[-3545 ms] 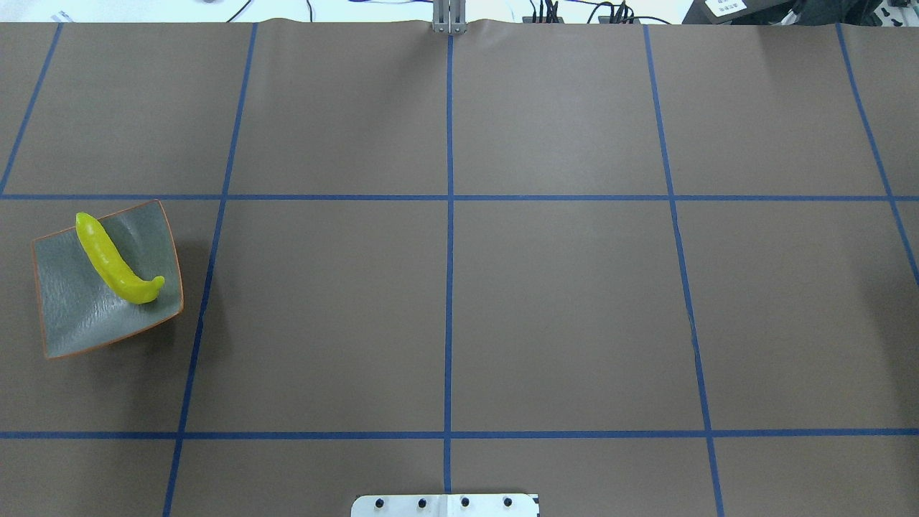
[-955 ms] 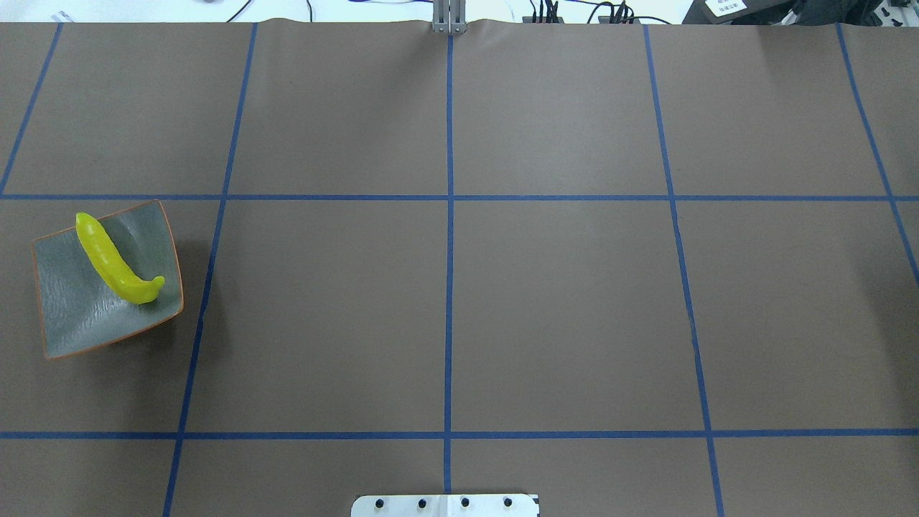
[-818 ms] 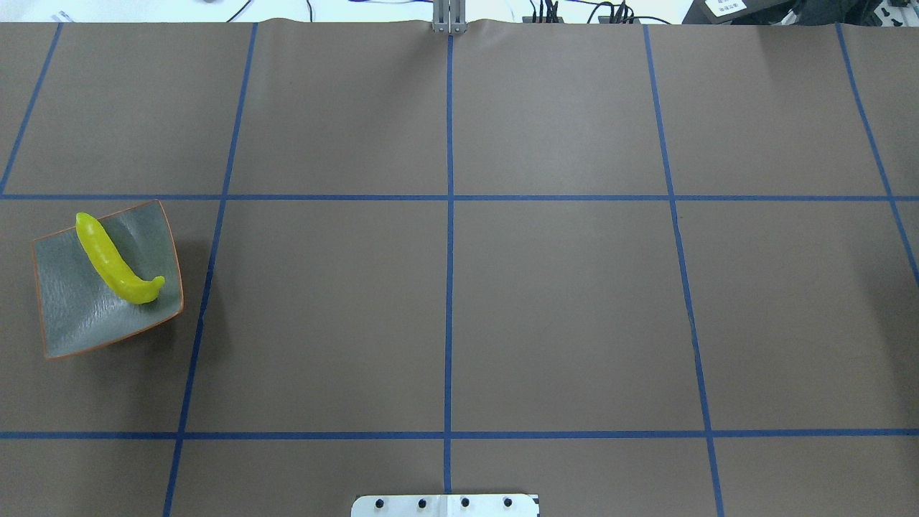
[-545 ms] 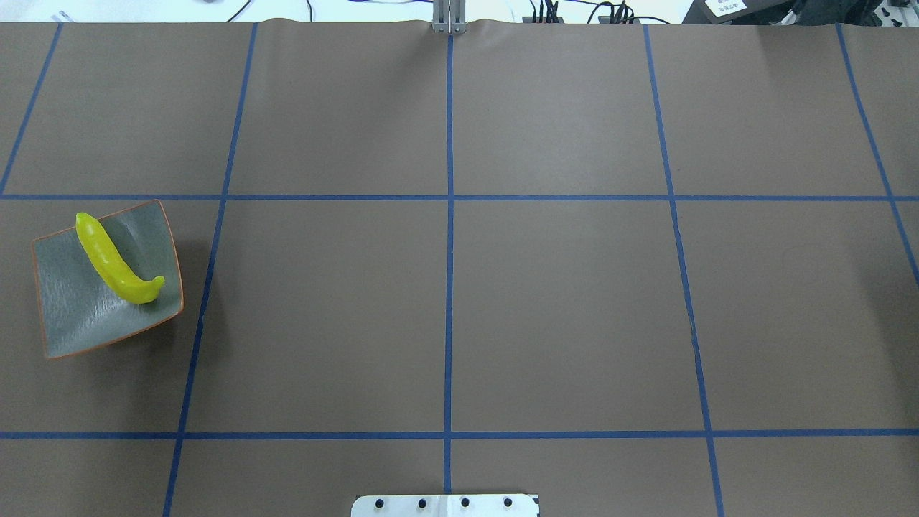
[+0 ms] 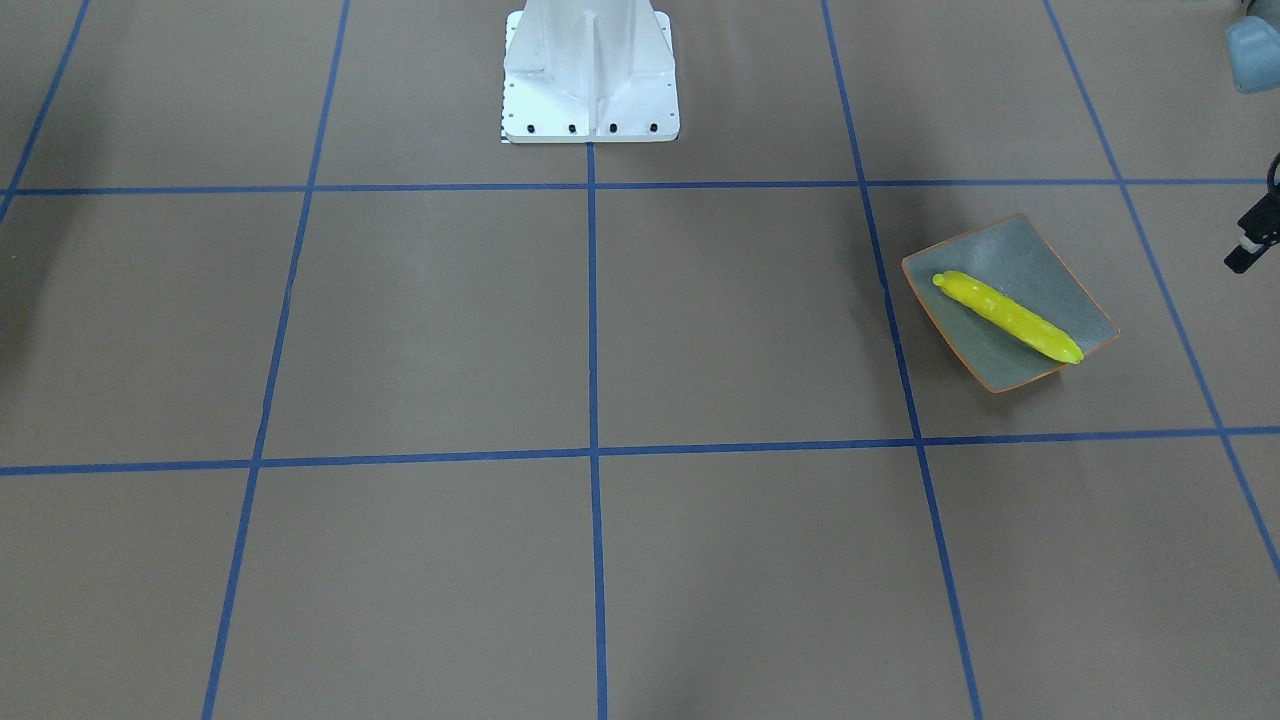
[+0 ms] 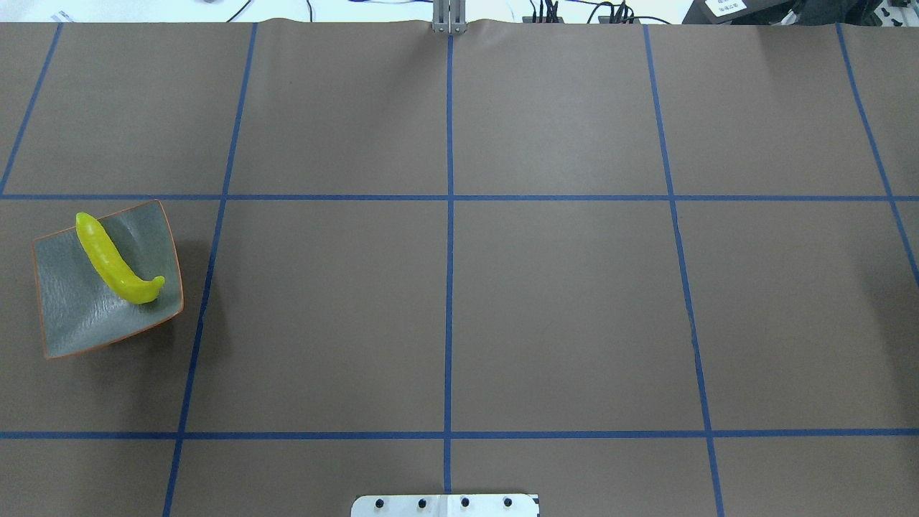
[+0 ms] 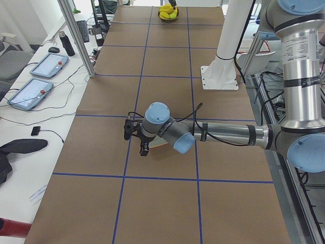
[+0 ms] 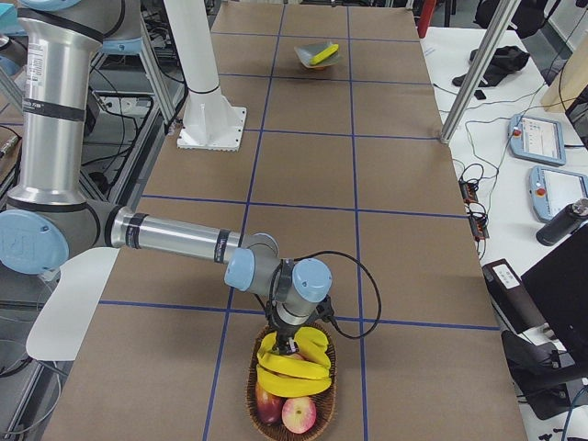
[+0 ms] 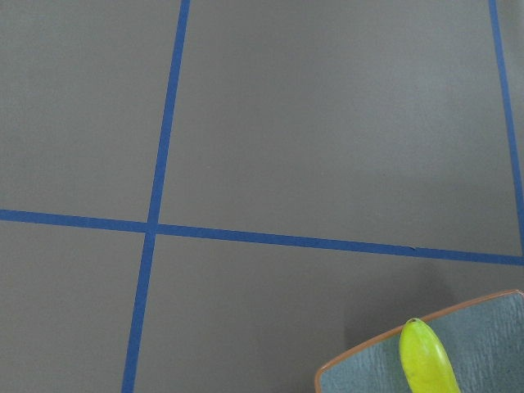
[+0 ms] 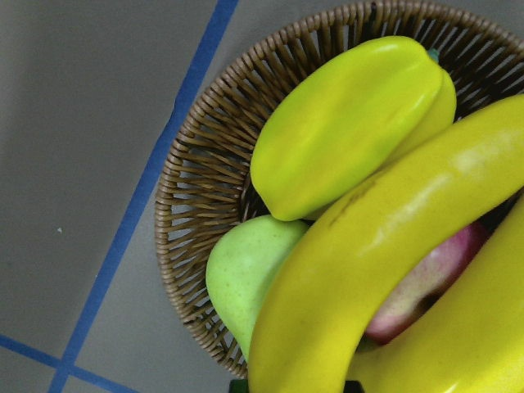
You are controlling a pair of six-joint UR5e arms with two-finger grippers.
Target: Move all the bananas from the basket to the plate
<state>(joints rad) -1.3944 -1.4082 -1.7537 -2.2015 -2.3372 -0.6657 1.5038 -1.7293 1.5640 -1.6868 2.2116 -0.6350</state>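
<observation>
One lemon-yellow banana lies across the grey-green, orange-rimmed plate, also seen as banana on plate. Several deeper yellow bananas are piled in the wicker basket at the table's other end. My right gripper hangs down onto the top banana; I cannot tell whether it is open or shut. My left gripper hovers low beside the plate, whose corner shows in the left wrist view; it is open.
The basket also holds a green apple, a red apple and a yellow-green ridged fruit. The white robot base stands mid-table. Tablets and cables lie on the side bench.
</observation>
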